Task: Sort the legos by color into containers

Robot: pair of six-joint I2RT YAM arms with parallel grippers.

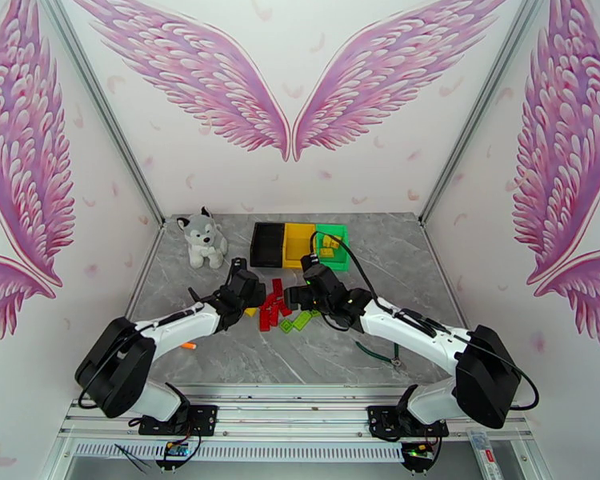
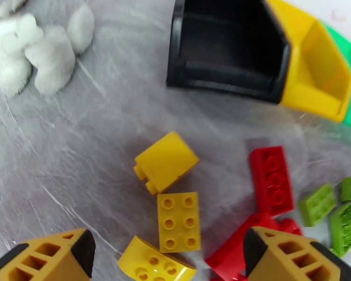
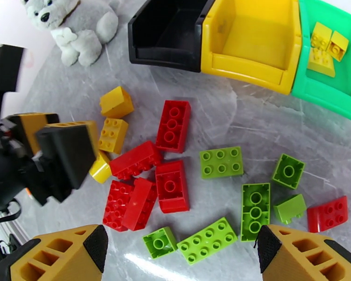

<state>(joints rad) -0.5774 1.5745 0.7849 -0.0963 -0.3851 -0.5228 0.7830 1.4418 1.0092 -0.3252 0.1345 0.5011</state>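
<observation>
The legos lie loose on the grey table in front of the containers: red bricks (image 3: 173, 125), light green bricks (image 3: 221, 162) and yellow bricks (image 2: 178, 222). Three containers stand side by side: black (image 1: 268, 243), yellow (image 1: 298, 243) and green (image 1: 330, 246). The green bin (image 3: 344, 90) holds three yellow bricks (image 3: 323, 48). My left gripper (image 2: 168, 258) hangs open over the yellow bricks at the pile's left edge. My right gripper (image 3: 182, 256) is open above the green bricks, with nothing between its fingers.
A plush husky (image 1: 202, 238) sits at the back left beside the black bin. In the right wrist view, one of the left gripper's fingers (image 3: 65, 153) stands close to the red bricks. A pair of green-handled pliers (image 1: 376, 354) lies on the table (image 1: 220, 354) under the right arm.
</observation>
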